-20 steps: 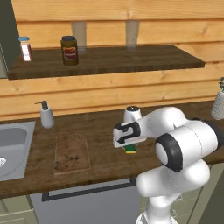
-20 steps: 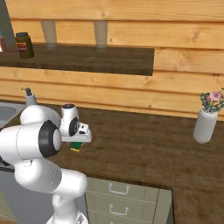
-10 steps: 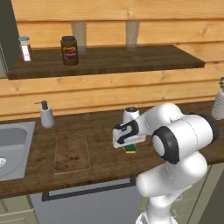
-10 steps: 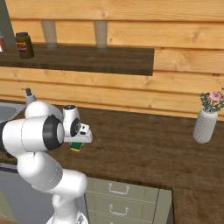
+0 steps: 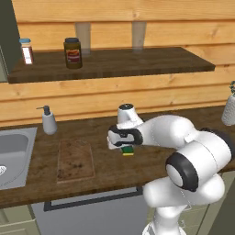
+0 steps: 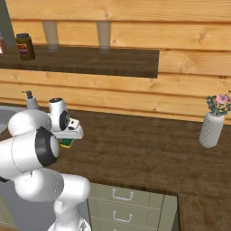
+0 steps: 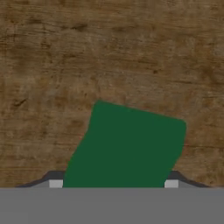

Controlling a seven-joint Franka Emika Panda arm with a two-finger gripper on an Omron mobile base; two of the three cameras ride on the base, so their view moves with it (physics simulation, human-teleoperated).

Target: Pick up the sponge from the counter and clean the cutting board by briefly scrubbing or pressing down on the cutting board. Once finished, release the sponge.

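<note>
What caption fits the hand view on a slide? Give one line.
End effector closed around the green-topped sponge above the dark wood-grain counter.

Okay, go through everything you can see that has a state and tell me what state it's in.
sponge: green side up, between the fingertips of the hand
hand: closed on the sponge
cutting board: flat on the counter, stained, untouched
jar: upright on the shelf, lid on
</note>
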